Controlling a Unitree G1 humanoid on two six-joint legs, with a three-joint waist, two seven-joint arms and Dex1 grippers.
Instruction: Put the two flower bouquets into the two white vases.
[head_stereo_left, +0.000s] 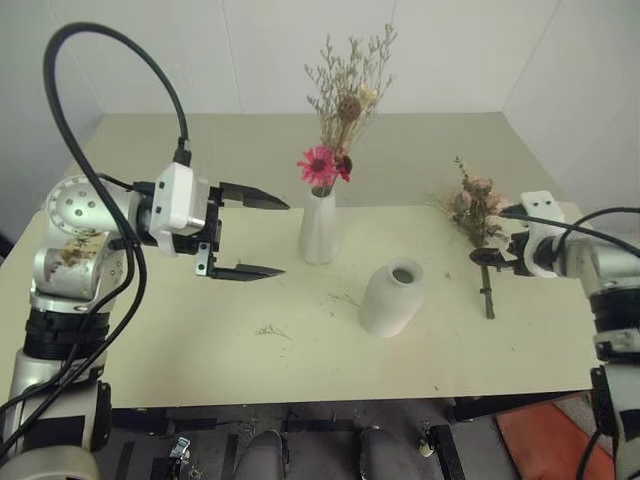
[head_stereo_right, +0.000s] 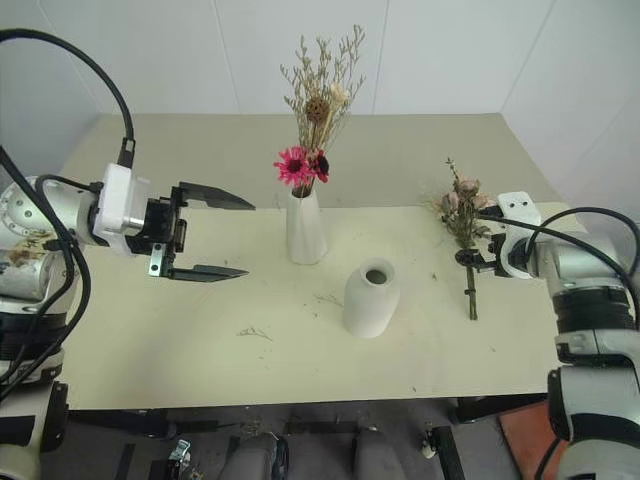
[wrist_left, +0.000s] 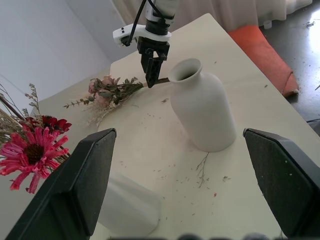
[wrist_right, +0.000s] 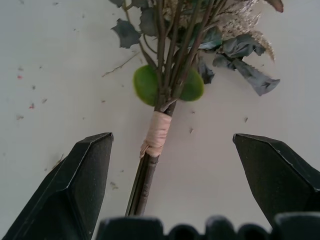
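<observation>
1. I see the dried bouquet (head_stereo_left: 340, 120), tan sprigs with a magenta daisy, standing in the tall vase (head_stereo_left: 320, 232) at mid-table.
2. The pink rose bouquet (head_stereo_left: 477, 215) lies flat near the table's right side; the egg-shaped vase (head_stereo_left: 391, 297) stands empty between.
3. My right gripper (wrist_right: 170, 185) straddles the taped stems, jaws wide, gripping nothing.
4. My left gripper (head_stereo_left: 248, 235) hovers wide open, empty.
5. Pale table (head_stereo_left: 200, 350), crumb-strewn; white walls.

sprigs (head_stereo_left: 345, 105) in tall vase (head_stereo_left: 319, 230), roses (head_stereo_left: 476, 207) right
</observation>
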